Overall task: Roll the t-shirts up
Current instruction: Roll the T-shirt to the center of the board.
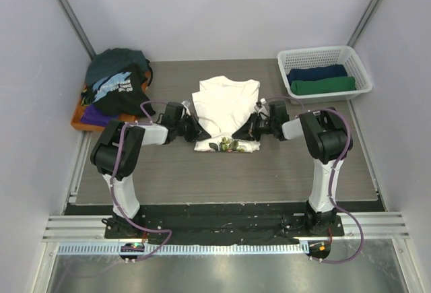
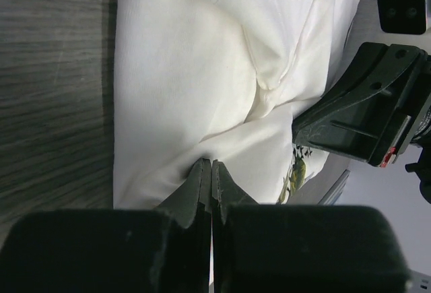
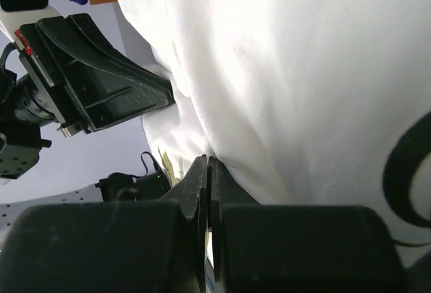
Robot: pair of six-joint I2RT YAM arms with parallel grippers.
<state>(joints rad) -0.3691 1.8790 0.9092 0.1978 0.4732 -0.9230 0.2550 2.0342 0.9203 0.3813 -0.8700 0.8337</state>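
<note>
Cream-white t-shirt [image 1: 225, 101] spread flat at the centre of the table [image 1: 202, 178], its near end turned over into a narrow band that shows a floral print. Left gripper [image 1: 200, 133] at the band's left end and right gripper [image 1: 244, 133] at its right end, facing each other across the cloth. In the left wrist view, fingers [image 2: 199, 192] pressed together, pinching a pucker of white fabric at the tips; in the right wrist view, fingers [image 3: 196, 185] likewise pressed together on the cloth's edge. At the far left, orange tray [image 1: 76, 122] bearing a loose heap: dark teal t-shirt [image 1: 121, 57] on top, black t-shirt [image 1: 120, 89] with pale-blue print beneath, purple t-shirt [image 1: 97, 115] at the bottom. At the far right, white basket [image 1: 322, 54] holding a rolled navy t-shirt [image 1: 316, 73] and, just beside it, a rolled green t-shirt [image 1: 323, 85].
</note>
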